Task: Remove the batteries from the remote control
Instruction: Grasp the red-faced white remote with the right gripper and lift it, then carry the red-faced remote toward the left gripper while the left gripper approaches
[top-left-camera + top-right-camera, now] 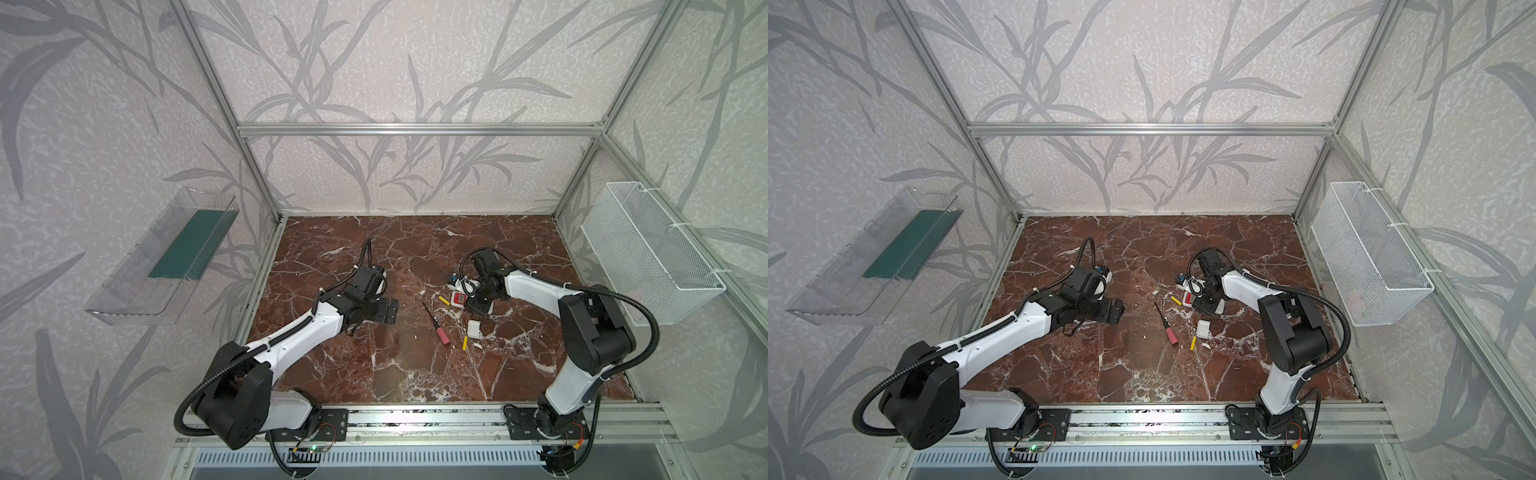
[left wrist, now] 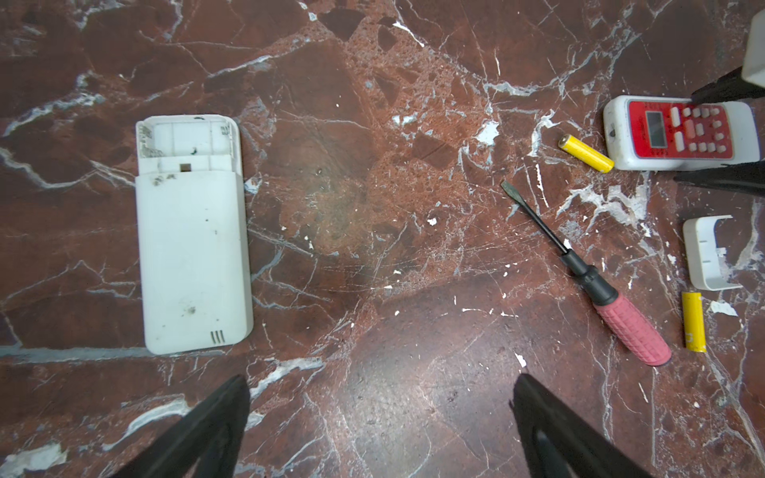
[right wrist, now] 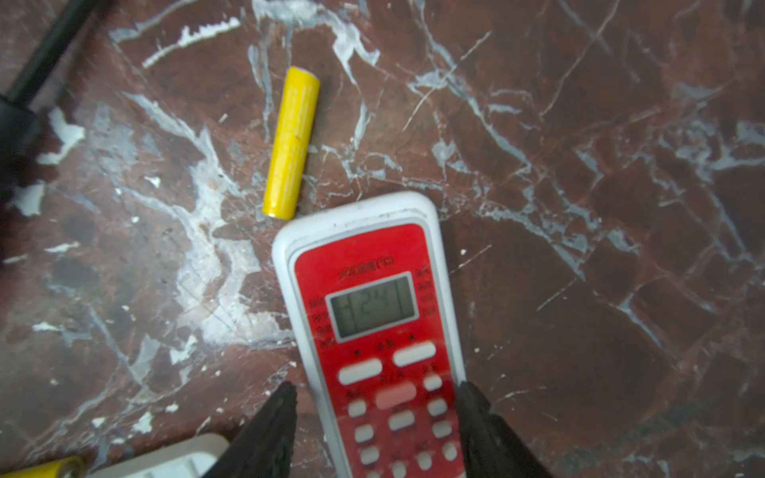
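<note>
Only the display [image 3: 372, 306] on the red remote [image 3: 374, 364] reads legibly: 24.

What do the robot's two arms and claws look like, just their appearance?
The left arm and right arm have glossy white shells with bulky, rounded black joint housings. A ribbed black cable hose loops along each arm. The left claw and right claw each have two matte black, tapering fingers. No markings are readable.
</note>
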Controlling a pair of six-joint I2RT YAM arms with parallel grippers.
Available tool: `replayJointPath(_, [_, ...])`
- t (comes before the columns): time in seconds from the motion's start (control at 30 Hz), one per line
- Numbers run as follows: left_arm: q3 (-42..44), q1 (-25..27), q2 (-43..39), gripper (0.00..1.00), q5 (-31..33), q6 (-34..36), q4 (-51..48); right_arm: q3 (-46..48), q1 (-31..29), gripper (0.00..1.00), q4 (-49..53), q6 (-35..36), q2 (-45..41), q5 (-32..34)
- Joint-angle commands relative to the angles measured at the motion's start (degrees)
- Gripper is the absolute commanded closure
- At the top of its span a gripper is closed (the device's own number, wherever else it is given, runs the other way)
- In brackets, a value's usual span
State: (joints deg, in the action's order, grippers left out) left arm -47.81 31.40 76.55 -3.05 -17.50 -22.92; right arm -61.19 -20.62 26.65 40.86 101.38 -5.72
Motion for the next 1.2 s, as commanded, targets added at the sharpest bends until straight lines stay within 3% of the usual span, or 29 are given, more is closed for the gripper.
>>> replayJointPath(0.0, [0.79,0.07,-1.98,0.01,1.75,0.92,-0.64,-1.08,0.32,0.39,2.76,1.84,3.03,0.72])
replayJointPath(0.27, [1.23,0.05,-2.54,0.00,1.82,1.28,-0.66,-3.05,0.35,0.45,5.40,2.84,5.47,-0.43])
replayJointPath(0.7, [1.93,0.07,-3.65,0.00,1.15,1.47,-0.20,-4.88,0.56,0.76,6.50,-0.46,4.73,-1.55])
replayJointPath(1.17, [1.73,0.14,-2.76,0.00,0.55,2.78,-0.10,-4.95,1.20,0.96,4.83,-3.77,0.09,-5.45])
